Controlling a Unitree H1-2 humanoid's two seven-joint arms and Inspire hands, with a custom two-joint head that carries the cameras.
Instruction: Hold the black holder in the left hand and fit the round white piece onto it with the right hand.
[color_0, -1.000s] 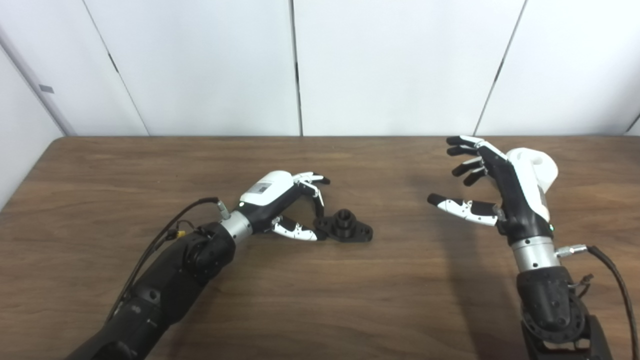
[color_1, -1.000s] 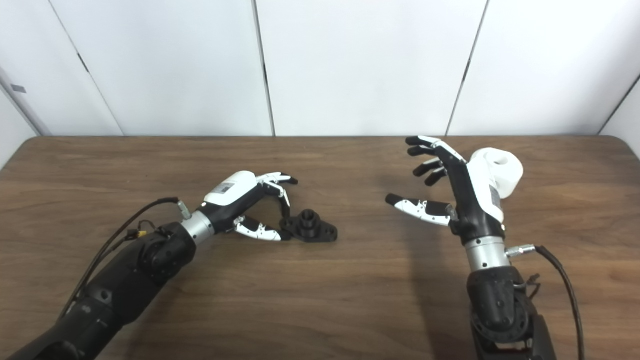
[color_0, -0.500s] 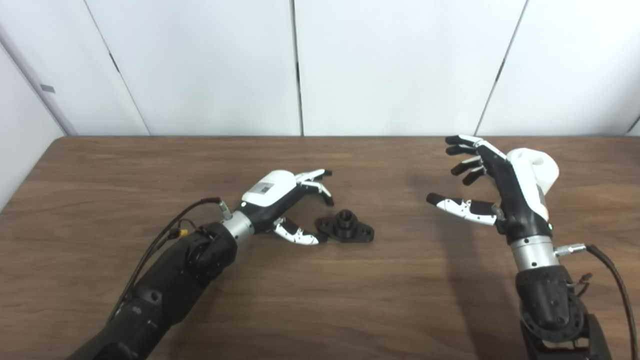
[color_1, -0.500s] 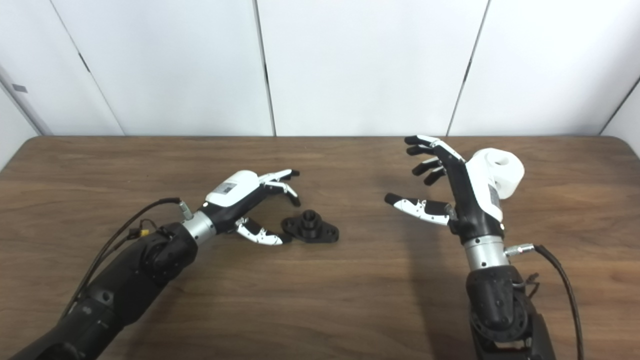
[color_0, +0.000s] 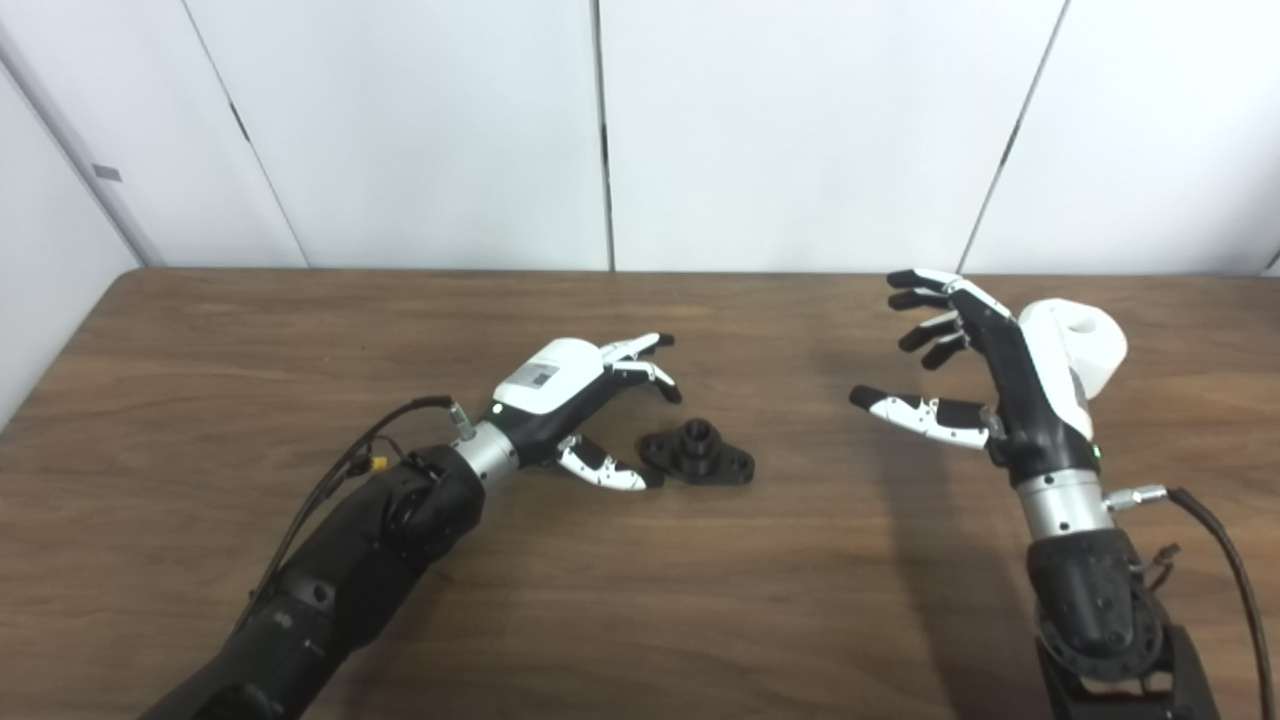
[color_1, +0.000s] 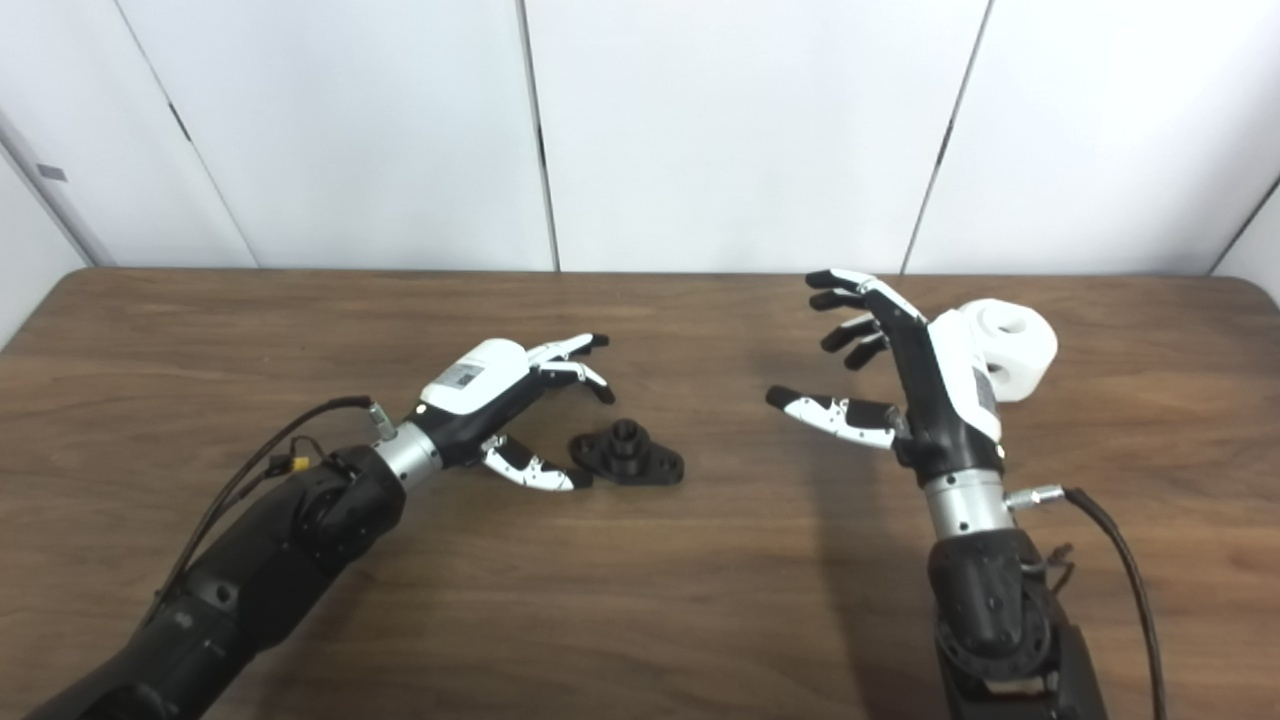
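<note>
The black holder (color_0: 699, 456) lies flat on the brown table (color_0: 640, 600) near the middle, a short round post standing up from its base. My left hand (color_0: 580, 400) hovers just left of it, open, with its thumb close to the holder's left end and its fingers above and behind. The round white piece (color_1: 1012, 349) with a hole in it sits on the table at the right, partly hidden behind my right hand (color_1: 905, 375). That hand is raised and open, fingers spread, holding nothing.
White wall panels (color_0: 600, 130) rise behind the table's far edge. Cables run from both wrists, one at the left (color_0: 330, 480) and one at the right (color_0: 1220, 540). The table's left edge shows at the far left.
My left hand's fingers have opened and lifted off the black holder, which stays on the table. The right hand has barely moved. The camera has shifted slightly.
</note>
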